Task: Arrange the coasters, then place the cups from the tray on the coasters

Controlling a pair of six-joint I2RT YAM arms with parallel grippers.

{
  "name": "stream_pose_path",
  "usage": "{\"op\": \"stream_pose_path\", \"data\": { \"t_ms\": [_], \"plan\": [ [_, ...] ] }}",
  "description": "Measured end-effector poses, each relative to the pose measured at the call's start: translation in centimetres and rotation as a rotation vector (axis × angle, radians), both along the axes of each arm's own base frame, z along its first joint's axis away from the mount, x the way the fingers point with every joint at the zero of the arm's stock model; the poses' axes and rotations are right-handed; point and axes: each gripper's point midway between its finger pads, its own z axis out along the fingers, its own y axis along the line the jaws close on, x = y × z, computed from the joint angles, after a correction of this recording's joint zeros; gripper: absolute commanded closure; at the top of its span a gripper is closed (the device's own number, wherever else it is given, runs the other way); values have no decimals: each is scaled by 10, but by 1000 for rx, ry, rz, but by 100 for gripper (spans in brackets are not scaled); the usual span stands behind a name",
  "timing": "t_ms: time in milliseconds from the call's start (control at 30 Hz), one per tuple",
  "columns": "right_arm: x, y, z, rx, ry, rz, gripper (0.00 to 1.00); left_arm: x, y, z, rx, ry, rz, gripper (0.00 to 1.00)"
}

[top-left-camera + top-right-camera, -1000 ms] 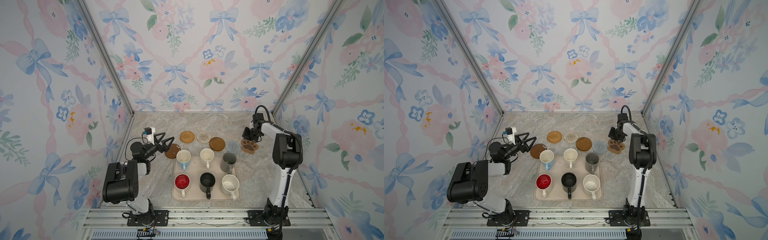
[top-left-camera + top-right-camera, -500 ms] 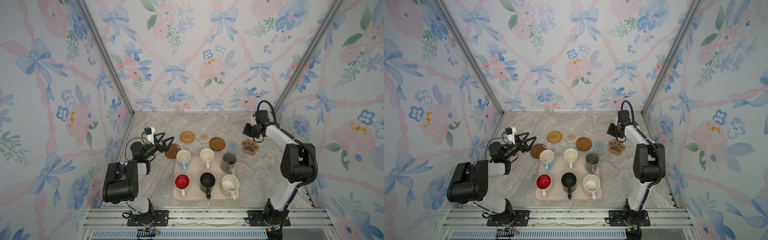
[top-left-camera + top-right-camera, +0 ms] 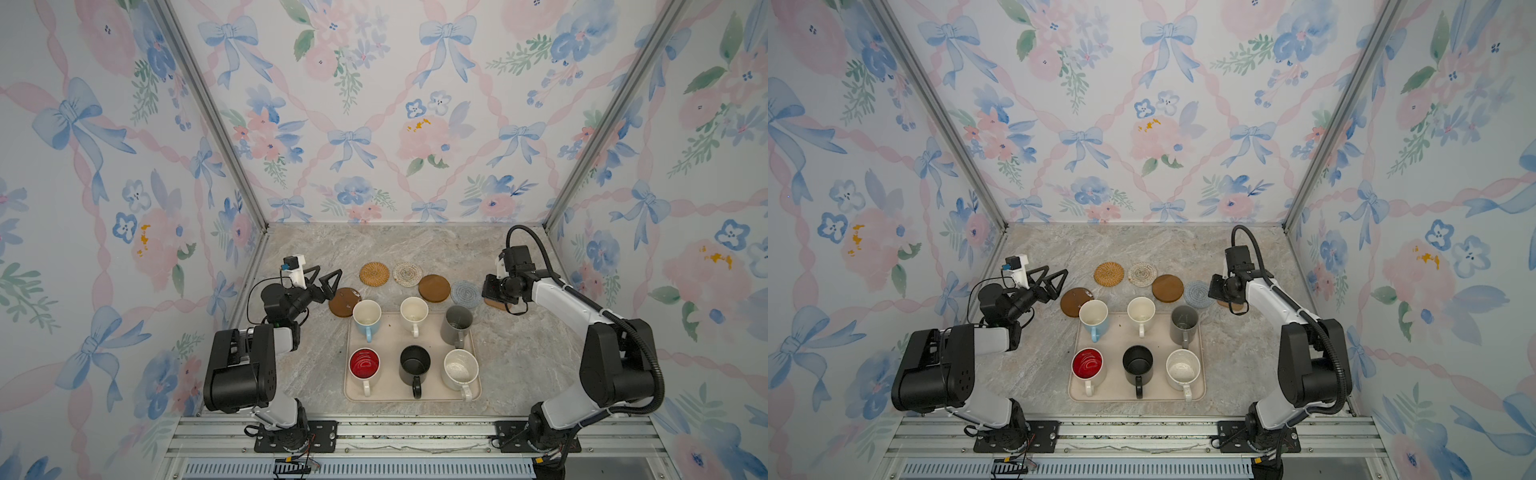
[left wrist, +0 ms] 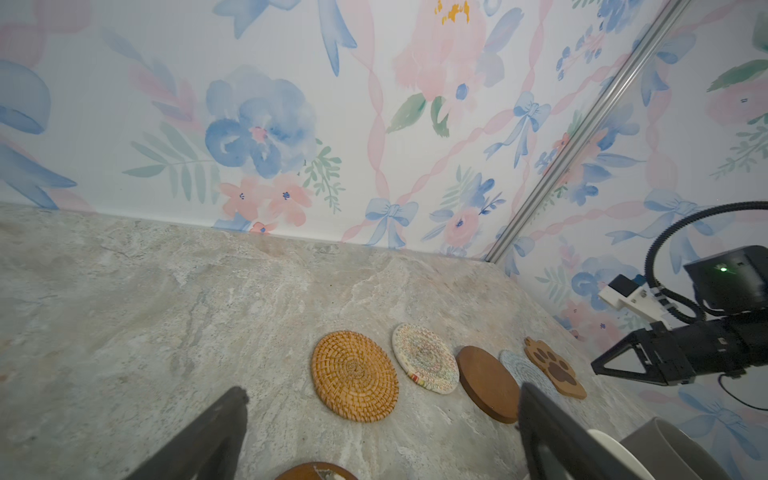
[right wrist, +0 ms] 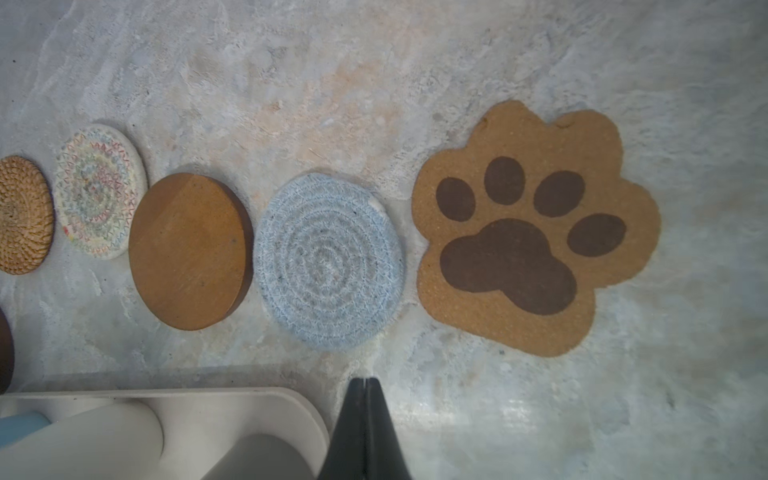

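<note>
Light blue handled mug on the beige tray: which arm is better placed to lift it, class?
Left, probably: the left end effector is open near the blue mug; the right end effector is shut by the brown paw-shaped coaster.

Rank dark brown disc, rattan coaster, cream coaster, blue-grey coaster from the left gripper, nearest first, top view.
1. Dark brown disc, beside the left gripper.
2. Rattan coaster, back left.
3. Cream coaster, back middle.
4. Blue-grey coaster, right.

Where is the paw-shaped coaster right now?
The paw-shaped coaster lies rightmost in the row, beside the blue-grey woven coaster; in both top views the right tool hides most of it.
</note>
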Motion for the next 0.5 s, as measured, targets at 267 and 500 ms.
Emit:
{"op": "stream_pose_path", "data": {
  "t_ms": [267, 500],
  "plan": [
    [-17, -2, -17, -2, 17, -19, 100, 7, 29, -16, 80, 73, 195, 3],
    [-21, 3, -38, 22, 59, -30, 100, 9, 42, -34, 135, 139, 288, 3]
  ]
}}
